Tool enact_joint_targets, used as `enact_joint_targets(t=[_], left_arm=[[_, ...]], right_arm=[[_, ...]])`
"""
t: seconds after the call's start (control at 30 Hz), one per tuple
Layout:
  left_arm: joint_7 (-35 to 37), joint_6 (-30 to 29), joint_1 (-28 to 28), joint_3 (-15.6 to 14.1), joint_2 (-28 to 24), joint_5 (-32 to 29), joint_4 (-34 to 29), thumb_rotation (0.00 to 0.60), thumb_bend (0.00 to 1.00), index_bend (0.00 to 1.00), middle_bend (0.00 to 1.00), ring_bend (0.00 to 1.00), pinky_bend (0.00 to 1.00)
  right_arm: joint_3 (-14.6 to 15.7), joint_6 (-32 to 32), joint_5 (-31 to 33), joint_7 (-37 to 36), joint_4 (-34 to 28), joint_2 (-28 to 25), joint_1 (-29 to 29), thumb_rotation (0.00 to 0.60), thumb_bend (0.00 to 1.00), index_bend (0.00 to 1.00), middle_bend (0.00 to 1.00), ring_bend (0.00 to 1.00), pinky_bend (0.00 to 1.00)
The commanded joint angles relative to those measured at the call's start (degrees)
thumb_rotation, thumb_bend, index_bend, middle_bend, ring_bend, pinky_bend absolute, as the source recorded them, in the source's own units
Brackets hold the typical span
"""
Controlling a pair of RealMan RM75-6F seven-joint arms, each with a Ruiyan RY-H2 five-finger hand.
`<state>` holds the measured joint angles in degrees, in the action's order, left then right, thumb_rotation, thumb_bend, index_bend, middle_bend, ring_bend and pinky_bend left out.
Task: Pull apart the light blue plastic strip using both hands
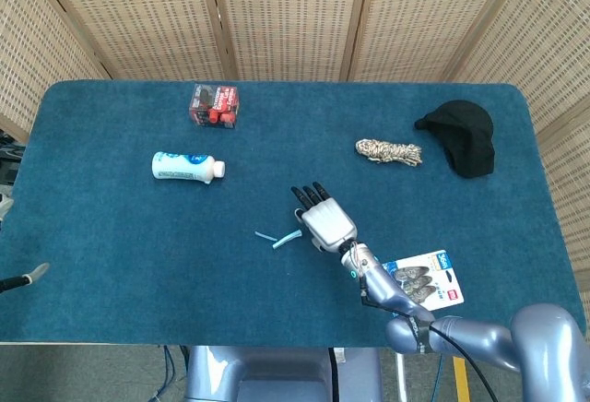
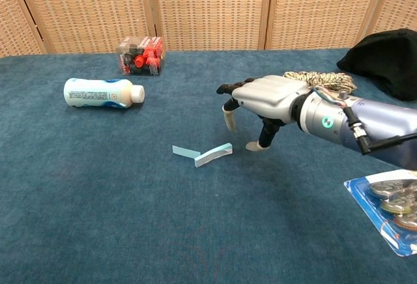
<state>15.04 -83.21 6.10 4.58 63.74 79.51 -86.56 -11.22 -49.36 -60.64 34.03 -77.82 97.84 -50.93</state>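
Where wicker screens [image 1: 295, 15] stand, blue carpeted table [image 1: 111, 264]

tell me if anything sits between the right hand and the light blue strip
Nothing visible does. The right hand hovers open just right of the light blue plastic strip, with only bare blue table cover between them. The bottle and the rope bundle lie well off that path.

Table [image 1: 111, 264] – matt blue napped cloth; strip [image 2: 203, 154] smooth plastic; right hand [image 2: 267, 101] glossy grey shell w/ black fingers.
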Motion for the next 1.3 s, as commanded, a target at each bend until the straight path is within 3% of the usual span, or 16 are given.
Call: enact_joint_targets(t=[0.03,0.77,1.3], left_arm=[[0.04,0.11,0.01,0.05,-0.02,0.16,0.0,0.6,0.0,0.0,0.0,0.0,0.0],[1.44,-0.09,-0.22,0.19,0.14,1.91,0.52,0.6,0.0,0.0,0.0,0.0,0.0],[2.63,0.34,-0.31,0.34,-0.03,2.05,0.89,0.6,0.0,0.0,0.0,0.0,0.0]], right_arm=[[0.41,-0.41,-0.1,-0.49,1.72,1.67,-0.34,0.6,0.36,0.41,0.01,0.0,0.0],[1.78,-2.15,-4.72,-5.29,9.4,7.97,-0.24,0.6,0.36,0.42,0.01,0.0,0.0],[1.44,-1.89,-5.69,-6.59,13.38,10.87,-0.03,0.6,0.44,0.47,0.02,0.0,0.0]])
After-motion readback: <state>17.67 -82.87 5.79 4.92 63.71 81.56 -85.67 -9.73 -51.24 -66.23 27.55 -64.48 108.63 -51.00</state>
